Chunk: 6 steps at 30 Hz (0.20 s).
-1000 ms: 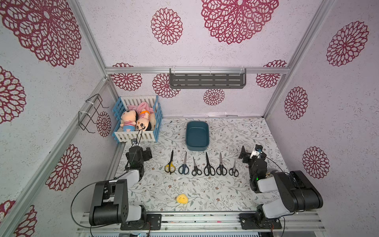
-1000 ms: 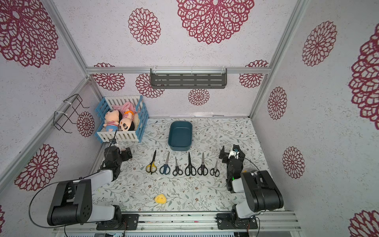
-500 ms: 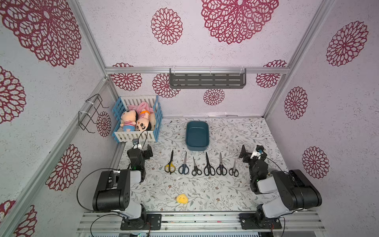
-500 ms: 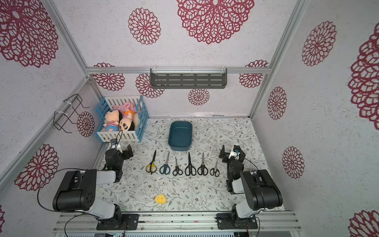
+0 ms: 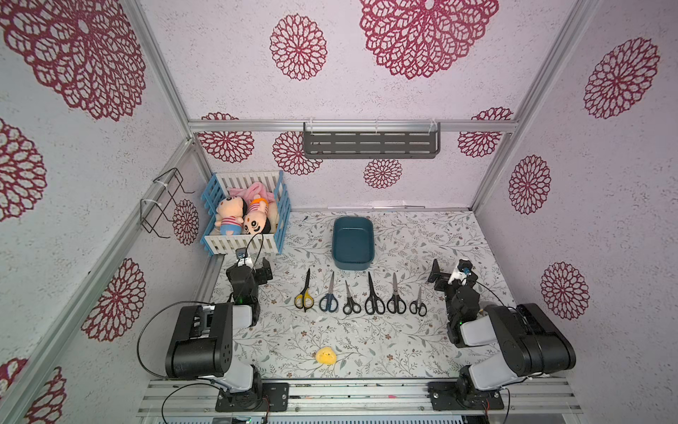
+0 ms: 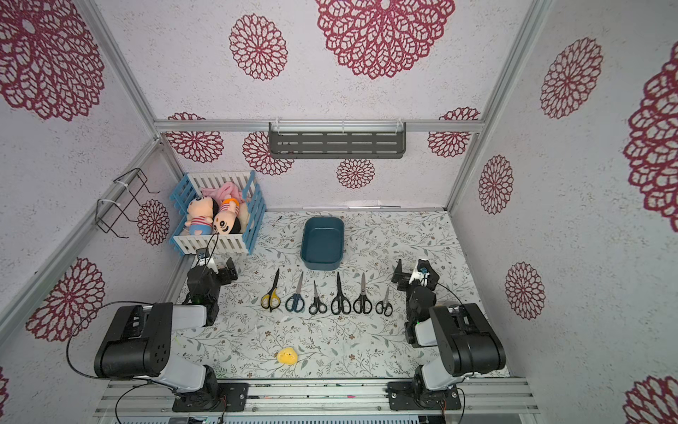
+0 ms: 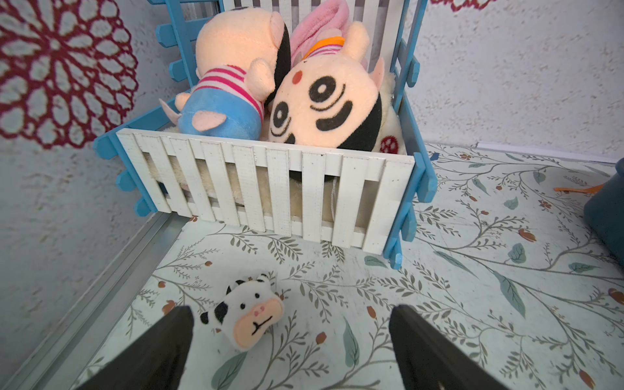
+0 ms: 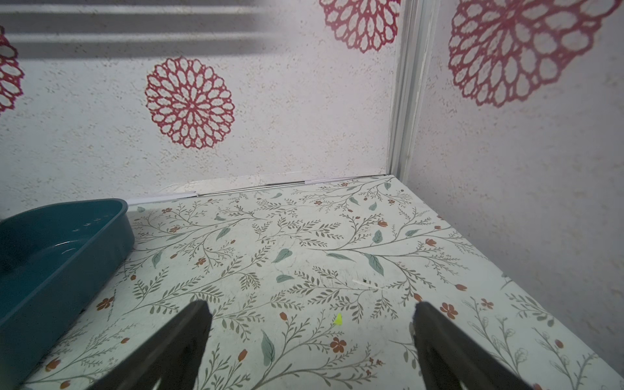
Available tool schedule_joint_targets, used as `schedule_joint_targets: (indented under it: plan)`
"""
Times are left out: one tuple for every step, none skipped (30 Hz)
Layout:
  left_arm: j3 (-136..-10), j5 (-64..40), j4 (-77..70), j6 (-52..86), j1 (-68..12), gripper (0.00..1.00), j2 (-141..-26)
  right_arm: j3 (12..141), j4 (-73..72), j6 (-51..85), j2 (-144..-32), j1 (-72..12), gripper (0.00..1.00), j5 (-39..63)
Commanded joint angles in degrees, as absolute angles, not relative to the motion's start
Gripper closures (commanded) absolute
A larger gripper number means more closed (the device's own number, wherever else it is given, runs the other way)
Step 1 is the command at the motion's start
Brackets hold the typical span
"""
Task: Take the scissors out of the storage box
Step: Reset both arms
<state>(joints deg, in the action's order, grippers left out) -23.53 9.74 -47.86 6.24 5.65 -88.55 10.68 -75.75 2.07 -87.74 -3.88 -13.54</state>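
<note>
Several scissors lie in a row on the floral table, blades toward the storage box: a yellow-and-black pair (image 5: 304, 293) (image 6: 270, 293), a dark blue pair (image 5: 329, 297), and black pairs out to the smallest (image 5: 418, 306). Just behind the row, the teal storage box (image 5: 353, 243) (image 6: 322, 242) (image 8: 50, 256) shows a bare floor. My left gripper (image 5: 251, 266) (image 7: 292, 324) is open, low over the table by the slatted crate, left of the row. At the right end of the row, my right gripper (image 5: 454, 273) (image 8: 312, 320) is open over bare table.
A blue-and-white slatted crate (image 5: 244, 216) (image 7: 270, 189) with plush dolls fills the back left corner. A small cow plush (image 7: 248, 315) lies just ahead of my left fingers. A yellow toy (image 5: 325, 356) sits near the front edge. A grey shelf (image 5: 371, 145) hangs on the back wall.
The left arm's shoulder has turned and its gripper has shifted slightly toward the crate. The right arm, the scissors and the box have stayed put.
</note>
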Motion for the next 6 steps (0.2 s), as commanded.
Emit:
schedule_joint_targets:
  plan:
    - [-24.85, 9.17, -48.73, 6.35, 6.33, 0.03, -89.05, 11.12, -78.02, 1.30, -87.71, -3.69, 0.01, -12.85]
    - [-24.96, 9.14, -48.64, 6.33, 6.33, 0.03, -89.20, 11.17, -77.98, 1.27, -87.71, -3.69, 0.01, -12.84]
    - [-24.96, 9.02, -48.67, 6.42, 6.39, 0.03, -89.14, 11.25, -77.95, 1.24, -87.80, -3.69, 0.01, -12.91]
    - [-24.65, 9.02, -48.84, 6.42, 6.38, 0.03, -88.83, 11.25, -77.96, 1.23, -87.80, -3.69, 0.01, -12.89]
    - [-24.38, 9.26, -48.95, 6.42, 6.39, 0.03, -88.47, 11.25, -77.96, 1.22, -87.78, -3.69, 0.01, -12.95]
    - [-24.32, 9.29, -48.68, 6.50, 6.41, 0.03, -88.34, 11.16, -77.96, 1.23, -87.73, -3.69, 0.01, -12.95]
